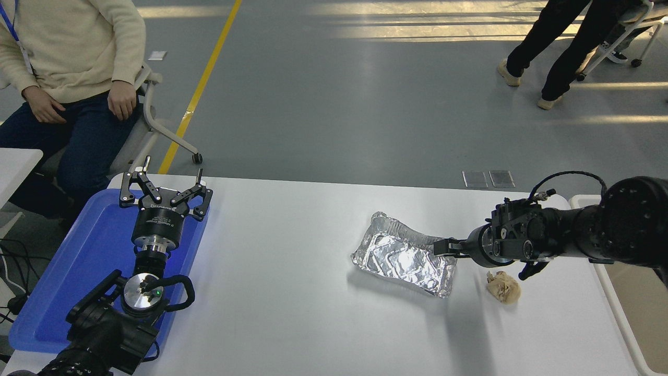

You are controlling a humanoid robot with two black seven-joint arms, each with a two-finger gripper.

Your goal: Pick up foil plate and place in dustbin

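The foil plate (404, 256) is a crinkled silver tray lying on the white table (282, 292), right of the middle. My right gripper (442, 246) comes in from the right, low over the table, and its tip is at the plate's right rim. I see it side-on and cannot tell if it is open or shut. The dustbin (639, 308) is cream-beige and stands off the table's right edge, partly cut by the picture. My left gripper (171, 173) is parked open over the blue tray (78, 271) at the lower left.
A small crumpled tan paper ball (503, 286) lies just right of the plate, under my right wrist. A person in a cream sweater (73, 47) sits on a chair at the far left. Another person's legs (558, 47) show at the top right.
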